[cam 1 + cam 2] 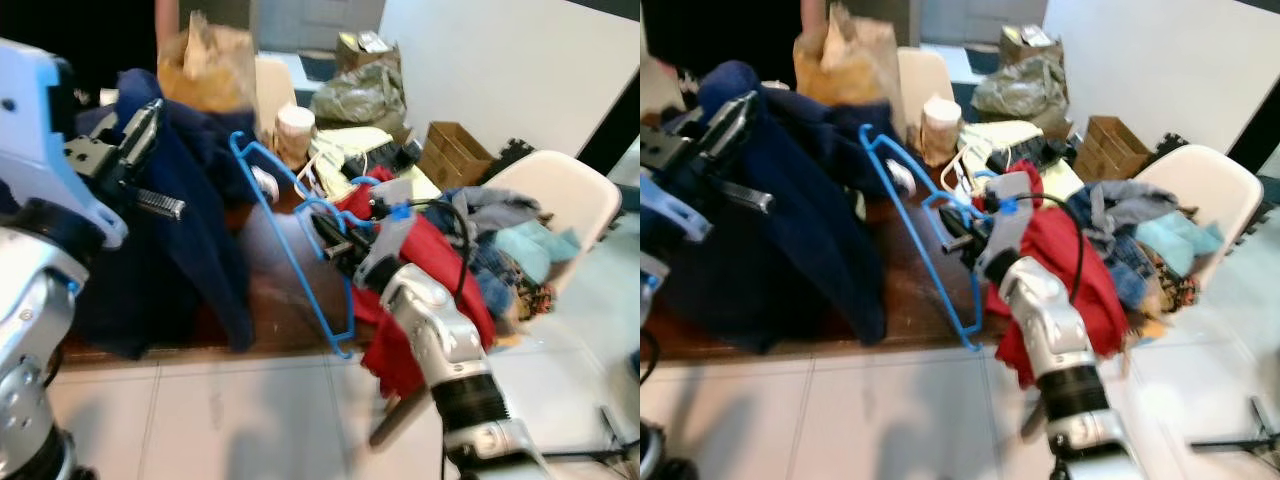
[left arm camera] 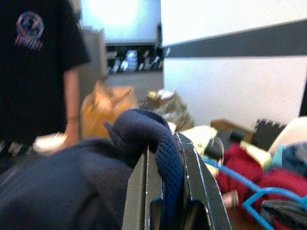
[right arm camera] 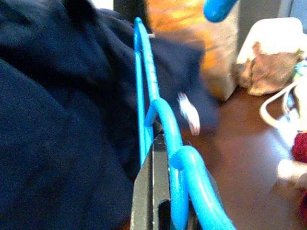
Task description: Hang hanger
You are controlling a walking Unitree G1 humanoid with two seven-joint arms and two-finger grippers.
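Observation:
A blue plastic hanger [image 1: 290, 235] stands upright over the brown table [image 1: 280, 310], its hook end pinched in my right gripper [image 1: 335, 238], which is shut on it; the right wrist view has the blue hanger [image 3: 165, 143] running between the fingers. To the left, my left gripper [image 1: 140, 130] is raised and shut on a fold of a dark navy garment [image 1: 190, 230] that drapes down onto the table. In the left wrist view the navy cloth [image 2: 165, 158] is clamped between the fingers. The hanger's far tip touches the garment's upper edge.
A pile of blue and other clothes [image 1: 450, 260] lies on a white chair [image 1: 560, 190] at the right. A brown paper bag [image 1: 205, 65], a roll, cords and cardboard boxes [image 1: 455, 150] crowd the table's back. A person in a black shirt [image 2: 33, 62] stands behind. Tiled floor [image 1: 250, 420] is in front.

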